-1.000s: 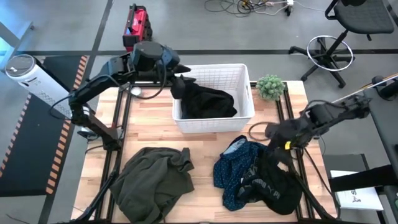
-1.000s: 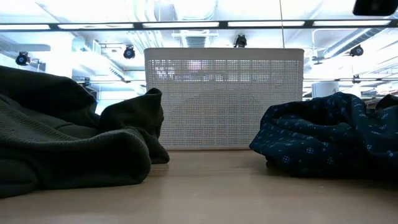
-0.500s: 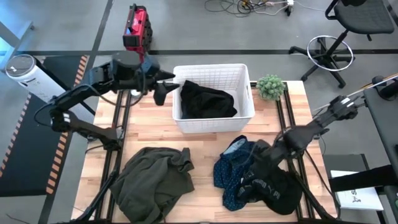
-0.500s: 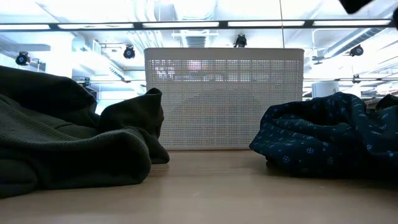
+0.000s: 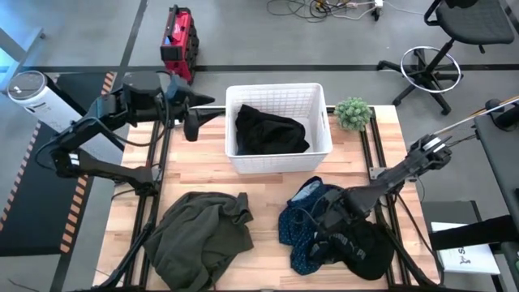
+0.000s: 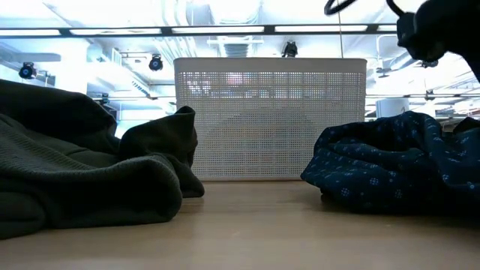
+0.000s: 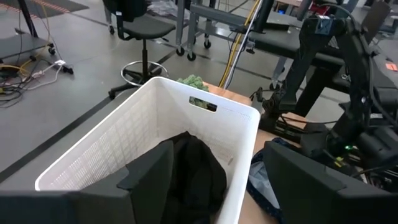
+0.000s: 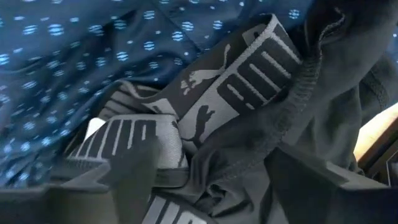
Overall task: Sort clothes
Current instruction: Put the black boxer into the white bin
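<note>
Overhead, we see a wooden table (image 5: 268, 191) with a white lattice basket (image 5: 278, 95) near its far edge, and a black garment (image 5: 270, 131) lying inside the basket. An olive-grey top (image 5: 199, 235) is heaped on the near left of the table. On the near right lies a navy patterned piece (image 5: 306, 223), with a black piece (image 5: 357, 247) piled against it on its right. The left gripper (image 5: 193, 123) hangs just beside the basket's left wall, above the table's far left. The right gripper (image 5: 336, 212) is down on the pile of navy and black cloth. A small green plant (image 5: 353, 113) stands to the right of the basket.

At table height we see the basket (image 6: 270, 116) in the middle distance, the olive-grey top (image 6: 82, 172) filling the left, and the navy patterned piece (image 6: 390, 169) on the right. A dark part of an arm shows at the upper right; we cannot tell which part.

Through the left wrist camera we look into the basket (image 7: 217, 124) with the black garment (image 7: 193, 177) inside. This gripper's two dark fingers (image 7: 146, 174) stand wide apart with nothing between them. The other arm and an office chair (image 7: 140, 25) show beyond.

Through the right wrist camera we see the navy patterned piece (image 8: 93, 50) with small light dots, and dark cloth with a grey lettered waistband (image 8: 249, 74). The right gripper's fingers (image 8: 134, 165) are spread wide and pressed close to the fabric, closed on nothing.
</note>
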